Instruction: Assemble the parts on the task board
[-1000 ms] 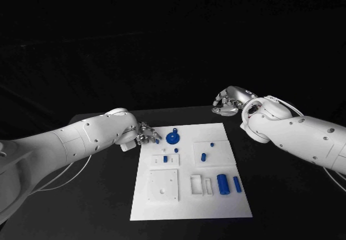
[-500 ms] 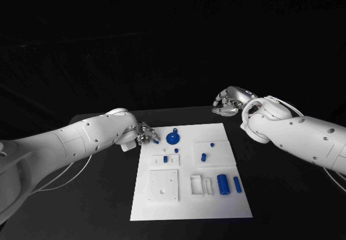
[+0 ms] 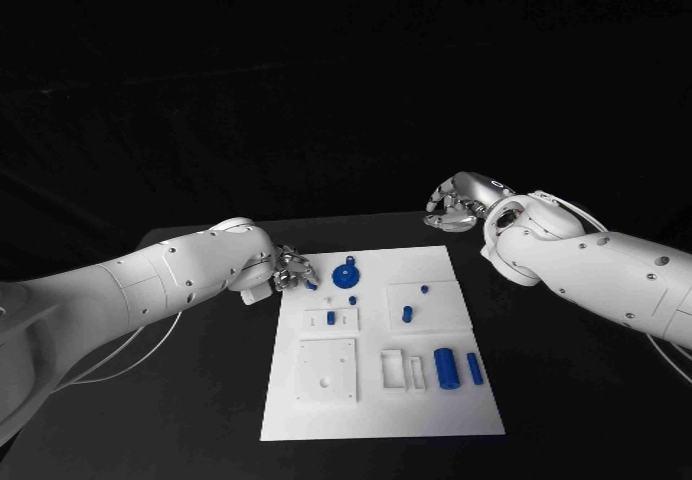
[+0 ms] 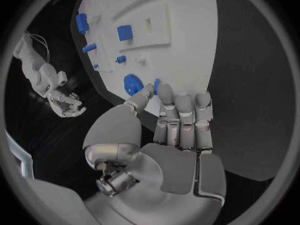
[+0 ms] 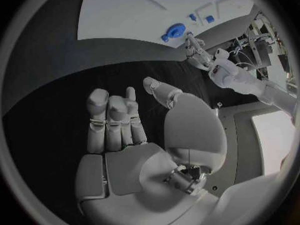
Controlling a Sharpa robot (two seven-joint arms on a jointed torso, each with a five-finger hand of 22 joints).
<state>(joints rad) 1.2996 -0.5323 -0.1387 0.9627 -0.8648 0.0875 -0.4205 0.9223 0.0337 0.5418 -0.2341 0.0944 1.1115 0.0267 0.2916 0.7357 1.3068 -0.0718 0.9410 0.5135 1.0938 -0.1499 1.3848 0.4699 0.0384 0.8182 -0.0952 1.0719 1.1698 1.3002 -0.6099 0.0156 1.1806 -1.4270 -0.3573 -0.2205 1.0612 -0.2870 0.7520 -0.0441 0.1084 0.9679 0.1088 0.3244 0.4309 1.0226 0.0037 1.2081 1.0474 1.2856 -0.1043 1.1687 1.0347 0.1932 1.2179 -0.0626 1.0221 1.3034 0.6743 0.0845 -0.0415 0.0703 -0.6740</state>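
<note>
Looking down from the head camera, the task board (image 3: 378, 345) lies mid-table with blue parts on it: a round disc (image 3: 346, 274) near its far left corner, two cylinders (image 3: 447, 369) toward the near right. The left hand (image 3: 293, 270) hovers at the board's far left edge (beside the disc). The right hand (image 3: 459, 203) hangs well beyond the board's far right corner.

At the left wrist, the fingers (image 4: 184, 120) lie together, slightly bent, holding a small blue peg against the thumb, with the disc (image 4: 132, 83) just past the fingertips.

At the right wrist, the fingers (image 5: 109, 120) are loosely curled and empty above bare table.
</note>
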